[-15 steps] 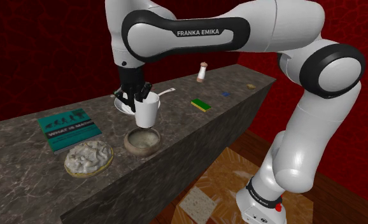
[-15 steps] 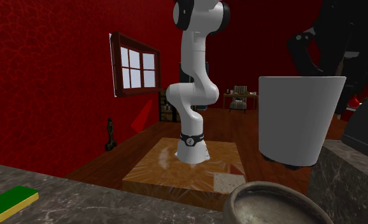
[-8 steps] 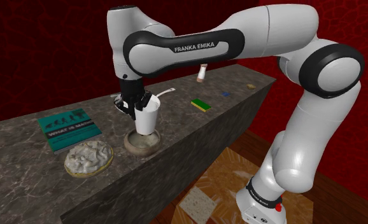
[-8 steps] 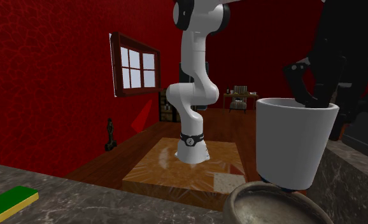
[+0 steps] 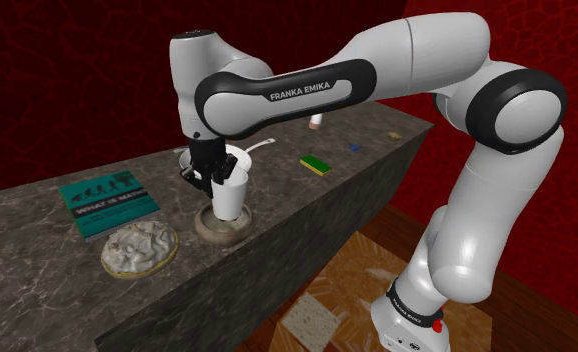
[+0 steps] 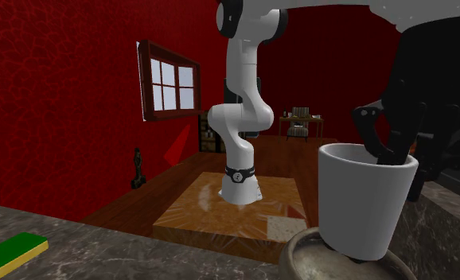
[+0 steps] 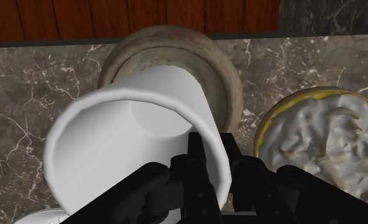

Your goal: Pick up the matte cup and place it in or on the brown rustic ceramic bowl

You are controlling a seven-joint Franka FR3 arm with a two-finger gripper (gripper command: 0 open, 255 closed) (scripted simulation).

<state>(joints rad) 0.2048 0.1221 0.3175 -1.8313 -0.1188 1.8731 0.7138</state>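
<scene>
While clasped by gripper point(image 5: 215, 184) — cup point(image 6: 364, 199) in bowl point(image 5: 207, 229).

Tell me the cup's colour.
White; the cup shows best in the second exterior view.

- Arm point(image 5: 427, 50): elbow raised, forearm reaching toward the shoulder view's left, wrist pointing down.
- Gripper point(image 5: 214, 179): 2 fingers clamp the white cup point(image 5: 230, 197) wall, 1 inside.

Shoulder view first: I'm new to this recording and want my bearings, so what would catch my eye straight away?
The big white Franka arm arches over a dark marble counter, against deep red walls. At its end the black gripper pinches the rim of a tilted white cup, whose base dips into a brownish bowl near the counter's front edge.
</scene>
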